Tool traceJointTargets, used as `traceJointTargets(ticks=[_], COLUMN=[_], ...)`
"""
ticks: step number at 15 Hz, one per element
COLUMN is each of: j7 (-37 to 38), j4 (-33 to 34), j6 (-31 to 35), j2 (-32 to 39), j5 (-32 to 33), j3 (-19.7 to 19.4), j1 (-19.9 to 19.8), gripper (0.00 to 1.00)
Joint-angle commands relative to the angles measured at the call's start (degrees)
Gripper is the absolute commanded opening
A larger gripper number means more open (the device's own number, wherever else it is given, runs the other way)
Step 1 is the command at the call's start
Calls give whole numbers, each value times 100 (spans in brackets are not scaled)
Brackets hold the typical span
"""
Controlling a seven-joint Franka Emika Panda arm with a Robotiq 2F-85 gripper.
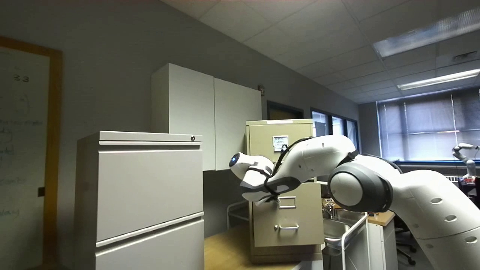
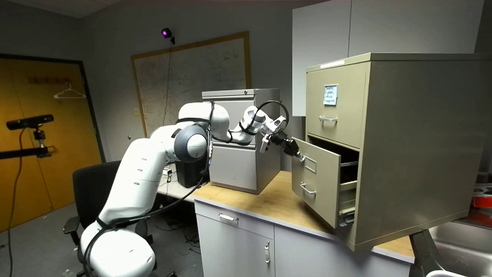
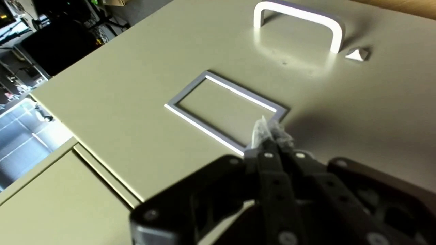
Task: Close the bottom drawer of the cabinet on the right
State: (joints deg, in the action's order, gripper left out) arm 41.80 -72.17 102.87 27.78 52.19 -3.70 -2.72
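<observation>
The tan cabinet (image 2: 415, 134) stands on the counter; it also shows in an exterior view (image 1: 262, 131) and the wrist view (image 3: 61, 204). Its bottom drawer (image 2: 323, 181) is pulled partly out, with a dark gap beside its front. The drawer front shows in an exterior view (image 1: 270, 232) and the wrist view (image 3: 122, 85), with its handle (image 3: 299, 13) and label frame (image 3: 240, 93). My gripper (image 3: 269, 131) has its clear-wrapped fingertips together with nothing between them. The tips are at the label frame in an exterior view (image 2: 300, 157); whether they touch cannot be told.
A pale grey cabinet (image 2: 234, 165) stands on the counter (image 2: 276, 204) left of the drawer. White cupboards (image 1: 191, 112) hang on the wall. A sink (image 1: 333, 228) lies beside the tan cabinet. A black chair (image 2: 94, 184) stands near the arm's base.
</observation>
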Motion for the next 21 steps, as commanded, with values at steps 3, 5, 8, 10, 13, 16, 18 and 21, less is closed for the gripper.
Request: traceJointTargets(ticks=[3,5,8,10,13,16,18,21], j7=[-397,-390,-380,-368,-410,-544,-180,773], j4=[1684,2047,2600,2957,3476,3867,3746,3043], j6=[58,-125,-438,-577,-406,-478,-496,-368], j2=[970,1143,1398,1570,1829,2068,2037,1723], j5=[-423,-793,-1255,-1524,-1921,-2087,-1995,-1844], j3=[-427,-489,-647,-748,-860,-1033,-886,-891], j1=[-132,-170,-172,-188,-260,-200,-126,276], gripper=[0,0,0,0,0,0,0,0])
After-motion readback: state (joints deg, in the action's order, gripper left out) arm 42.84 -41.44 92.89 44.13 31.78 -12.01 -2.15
